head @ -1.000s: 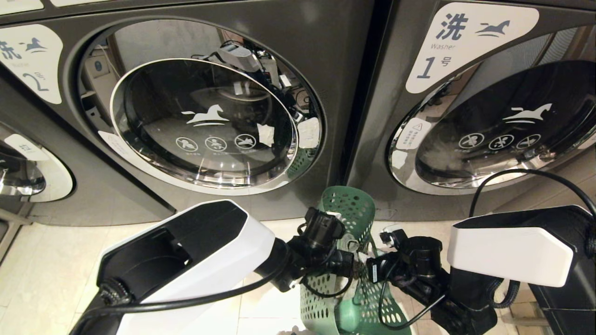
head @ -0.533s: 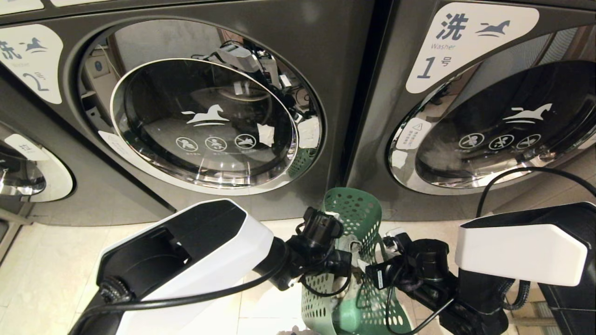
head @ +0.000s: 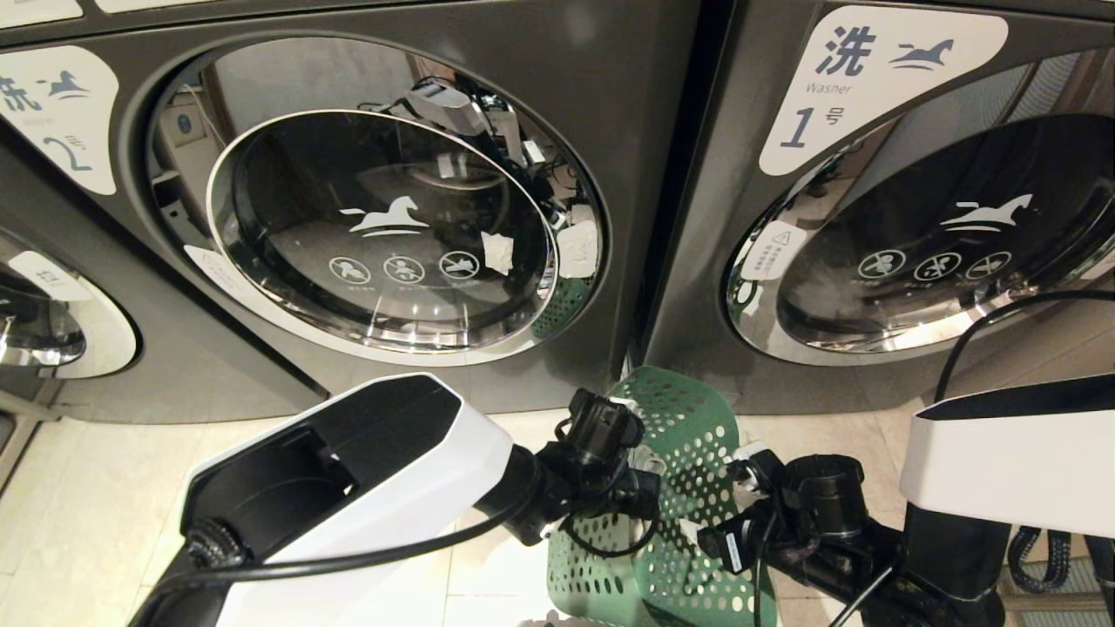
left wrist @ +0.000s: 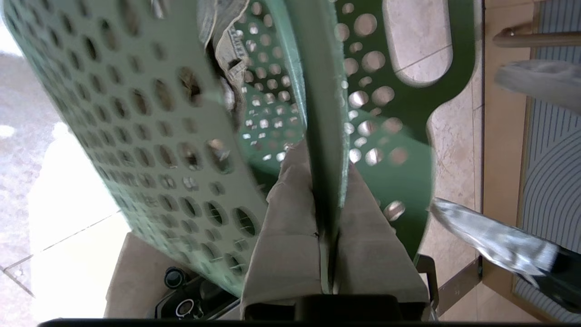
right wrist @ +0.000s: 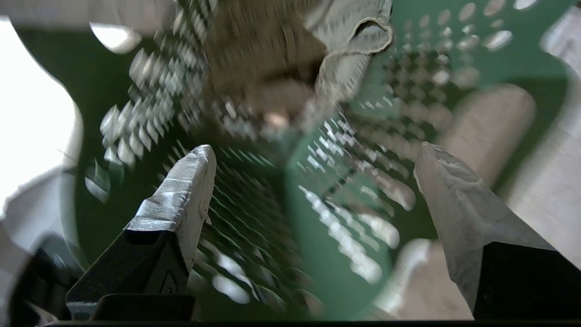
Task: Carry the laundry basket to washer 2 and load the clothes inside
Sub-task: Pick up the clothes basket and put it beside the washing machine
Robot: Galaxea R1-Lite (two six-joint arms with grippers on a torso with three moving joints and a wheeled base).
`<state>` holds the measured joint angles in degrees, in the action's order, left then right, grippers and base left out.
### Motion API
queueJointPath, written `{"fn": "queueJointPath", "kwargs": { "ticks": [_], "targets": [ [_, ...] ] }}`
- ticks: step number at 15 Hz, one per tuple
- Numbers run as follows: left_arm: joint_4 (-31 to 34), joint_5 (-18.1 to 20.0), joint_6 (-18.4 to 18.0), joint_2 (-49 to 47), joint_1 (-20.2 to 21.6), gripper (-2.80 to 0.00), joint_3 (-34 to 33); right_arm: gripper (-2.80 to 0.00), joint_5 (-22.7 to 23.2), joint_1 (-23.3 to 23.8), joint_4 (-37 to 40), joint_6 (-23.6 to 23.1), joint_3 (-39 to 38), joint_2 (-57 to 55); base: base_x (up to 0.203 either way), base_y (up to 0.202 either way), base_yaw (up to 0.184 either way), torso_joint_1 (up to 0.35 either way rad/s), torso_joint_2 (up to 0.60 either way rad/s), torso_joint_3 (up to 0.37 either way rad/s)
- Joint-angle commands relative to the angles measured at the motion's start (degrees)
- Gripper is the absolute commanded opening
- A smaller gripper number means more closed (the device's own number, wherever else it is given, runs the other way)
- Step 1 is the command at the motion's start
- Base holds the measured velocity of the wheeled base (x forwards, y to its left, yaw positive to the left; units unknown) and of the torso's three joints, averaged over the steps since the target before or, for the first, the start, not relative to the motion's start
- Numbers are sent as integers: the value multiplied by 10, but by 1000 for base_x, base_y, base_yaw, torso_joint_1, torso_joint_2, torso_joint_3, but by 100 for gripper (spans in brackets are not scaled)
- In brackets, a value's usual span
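Note:
The green perforated laundry basket (head: 688,435) hangs tilted low in front of the gap between two washers. My left gripper (left wrist: 324,159) is shut on the basket's thin wall (left wrist: 322,91), one pad on each side. My right gripper (right wrist: 313,154) stands open just to the basket's right, nothing between its fingers (right wrist: 181,200), with the basket (right wrist: 336,254) blurred beyond them. The clothes (left wrist: 227,50), grey-beige fabric, lie inside the basket and also show in the right wrist view (right wrist: 349,27). Washer 2 (head: 383,226), with its chrome-rimmed glass door and label (head: 61,113), fills the upper left.
Washer 1 (head: 915,244) stands to the right of washer 2. Another washer's door (head: 43,322) shows at the far left edge. Pale floor tiles (head: 87,505) run below the machines. My white forearms fill the lower part of the head view.
My right gripper has opened, let go of the basket and drawn away to the right. The basket has swung and tilted, now held only by my left gripper, which has not moved.

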<state>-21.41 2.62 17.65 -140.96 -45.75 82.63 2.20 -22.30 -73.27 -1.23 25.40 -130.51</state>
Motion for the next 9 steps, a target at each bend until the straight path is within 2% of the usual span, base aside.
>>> {"fn": "queueJointPath", "kwargs": {
  "ticks": [1,9],
  "targets": [
    [-1,-1,2,1,0,-280,0,0,-2,1,3,-11,-19,40,0,0,0,0,0,0],
    [-4,-1,5,0,-1,-280,0,0,-3,1,5,-14,-23,53,0,0,0,0,0,0]
  ]
}}
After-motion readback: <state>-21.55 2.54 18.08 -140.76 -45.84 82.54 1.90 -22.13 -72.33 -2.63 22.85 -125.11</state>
